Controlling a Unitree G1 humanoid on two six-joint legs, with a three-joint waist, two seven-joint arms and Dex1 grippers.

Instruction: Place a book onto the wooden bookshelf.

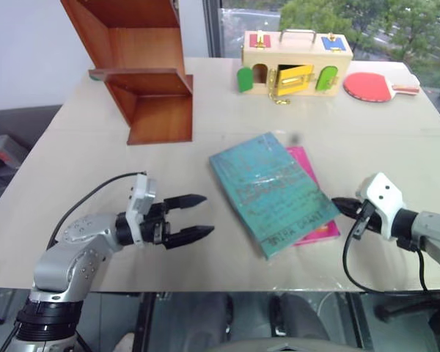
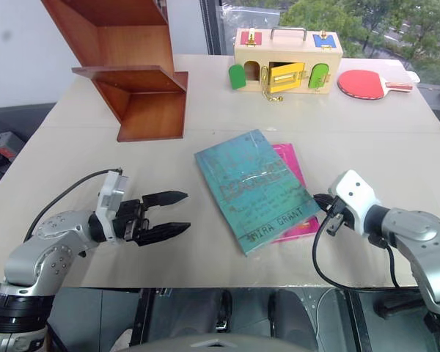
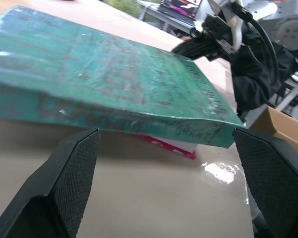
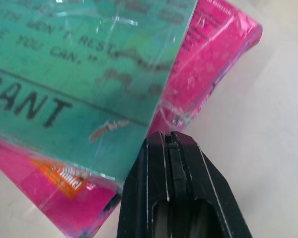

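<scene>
Two books on the surface [image 1: 73, 147]: teal-blue book [image 1: 268, 192] lying over a magenta-pink book [image 1: 312, 198]. One wooden bookshelf [image 1: 143, 66], boards bare. Left hand [image 1: 193, 217] released, right hand [image 1: 339, 205] clenched on nothing.

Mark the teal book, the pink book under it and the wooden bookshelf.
teal book [image 1: 268, 187]: left eye view, middle of its cover.
pink book [image 1: 306, 166]: left eye view, strip showing beside the teal cover.
wooden bookshelf [image 1: 160, 119]: left eye view, lowest front panel.

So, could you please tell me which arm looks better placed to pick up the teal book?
Probably the left: its end effector is open and level, facing the book's edge. The right end effector is shut, tips at the pink book underneath.
</scene>
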